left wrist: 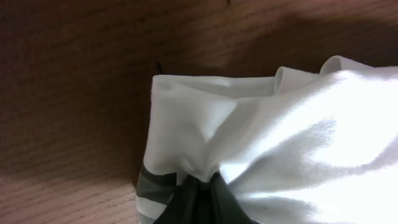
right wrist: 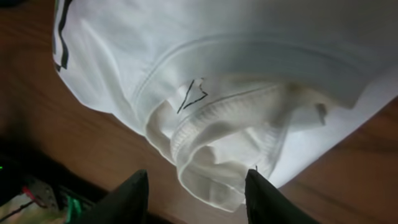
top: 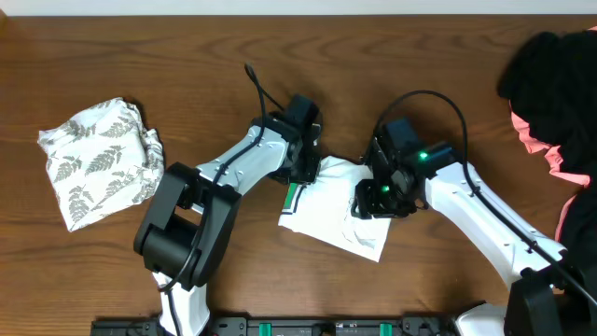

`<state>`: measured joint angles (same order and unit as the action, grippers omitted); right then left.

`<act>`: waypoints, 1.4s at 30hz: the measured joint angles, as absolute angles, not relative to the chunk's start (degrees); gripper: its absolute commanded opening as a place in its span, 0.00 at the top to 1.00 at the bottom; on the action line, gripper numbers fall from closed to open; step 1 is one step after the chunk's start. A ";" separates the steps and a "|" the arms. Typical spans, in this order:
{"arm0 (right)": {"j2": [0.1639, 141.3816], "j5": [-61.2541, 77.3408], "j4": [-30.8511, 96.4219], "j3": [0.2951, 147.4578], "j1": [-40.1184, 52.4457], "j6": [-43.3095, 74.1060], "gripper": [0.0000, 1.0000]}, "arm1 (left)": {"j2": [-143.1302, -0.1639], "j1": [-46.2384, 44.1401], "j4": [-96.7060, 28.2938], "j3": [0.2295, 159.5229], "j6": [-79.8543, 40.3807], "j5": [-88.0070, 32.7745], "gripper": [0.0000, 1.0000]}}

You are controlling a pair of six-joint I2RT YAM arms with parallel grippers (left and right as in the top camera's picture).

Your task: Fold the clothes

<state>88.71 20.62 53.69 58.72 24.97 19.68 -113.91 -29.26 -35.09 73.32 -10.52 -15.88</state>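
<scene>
Well, my left claw is pressed together on a bunched fold of the white T-shirt, which lies mid-worktop. My right claw stands spread around the shirt's rolled edge and isn't pinching it. The leaf-print garment lies well left. The black garment and the coral-pink garment are heaped at the far right.

The dark brown wooden tabletop is being lit softly, and a pale strip is being seen along its far edge.

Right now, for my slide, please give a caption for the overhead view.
Left gripper pinches the white T-shirt, right gripper open above it; leaf-print garment lies aside on the wooden table.
</scene>
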 measured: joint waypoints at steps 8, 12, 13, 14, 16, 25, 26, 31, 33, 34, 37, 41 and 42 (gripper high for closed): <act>89.08 21.78 48.05 56.58 28.08 24.45 0.53 | -113.91 -29.26 -35.31 73.34 -10.52 -15.88 0.90; 90.63 22.57 45.54 53.74 29.10 26.00 0.54 | -113.93 -29.26 -35.35 73.38 -10.50 -15.88 0.90; 91.05 22.68 45.30 53.23 29.19 26.26 0.54 | -113.93 -29.26 -35.35 73.38 -10.52 -15.88 0.90; 91.46 22.76 44.99 52.73 29.19 26.52 0.54 | -113.91 -29.26 -35.35 73.38 -10.52 -15.88 0.90; 91.90 22.76 44.64 52.07 29.19 26.68 0.61 | -113.93 -29.26 -35.35 73.38 -10.52 -15.88 0.90; 92.03 22.50 44.31 51.75 29.19 27.64 0.99 | -113.93 -29.26 -35.42 73.38 -10.50 -15.88 0.90; 92.03 22.50 44.95 51.75 29.19 27.64 0.99 | -113.93 -29.26 -35.46 73.38 -10.52 -15.88 0.90; 92.03 21.67 49.95 51.57 29.17 27.66 0.99 | -113.97 -29.26 -35.53 73.45 -10.52 -15.88 0.90; 92.03 20.49 50.70 51.18 29.17 28.12 0.99 | -113.97 -29.26 -35.55 73.47 -10.50 -15.88 0.90; 92.03 19.77 50.76 50.83 29.17 28.38 0.99 | -113.99 -29.26 -35.55 73.49 -10.52 -15.88 0.90; 92.03 17.85 50.02 49.58 29.02 29.39 0.99 | -114.02 -29.26 -35.59 73.54 -10.52 -15.88 0.90; 92.03 15.11 48.69 47.37 28.16 31.14 0.99 | -114.02 -29.26 -35.59 73.54 -10.50 -15.88 0.90; 92.03 14.79 48.42 47.20 28.01 31.35 0.99 | -114.02 -29.26 -35.62 73.54 -10.52 -15.88 0.90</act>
<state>92.03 14.79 48.42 47.20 28.01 31.35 -114.02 -29.26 -35.62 73.54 -10.52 -15.88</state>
